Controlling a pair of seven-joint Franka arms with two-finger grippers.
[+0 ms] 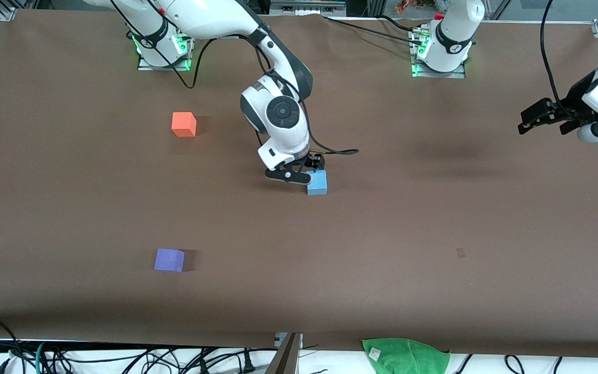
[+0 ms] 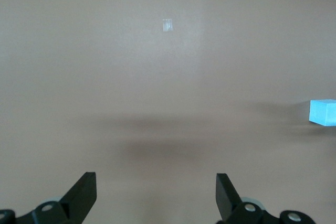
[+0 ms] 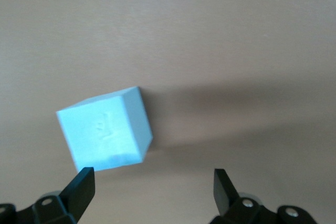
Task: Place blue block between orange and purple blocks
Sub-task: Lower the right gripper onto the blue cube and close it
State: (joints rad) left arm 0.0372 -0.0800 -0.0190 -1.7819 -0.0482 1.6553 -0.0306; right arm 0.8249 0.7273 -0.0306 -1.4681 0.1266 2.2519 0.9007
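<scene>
Fingers spread wide, the right gripper hangs above and a little to one side of the blue block, not yet lined up to straddle it for the pick. That block sits on the table toward the left arm's end from the orange block and purple block, whose open gap awaits it. Well apart from the blue block, the left gripper waits, jaws parted, out of the way.

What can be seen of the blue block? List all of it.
The blue block is a small, matte, light sky-blue cube that looks like foam, with a faint mark pressed into one face in the right wrist view. It sits flat on the brown table, mid-table, closer to the left arm's end than the orange and purple blocks. The right gripper hovers above and a little to one side of it with open jaws; no contact is visible. It also shows at the edge of the left wrist view.
</scene>
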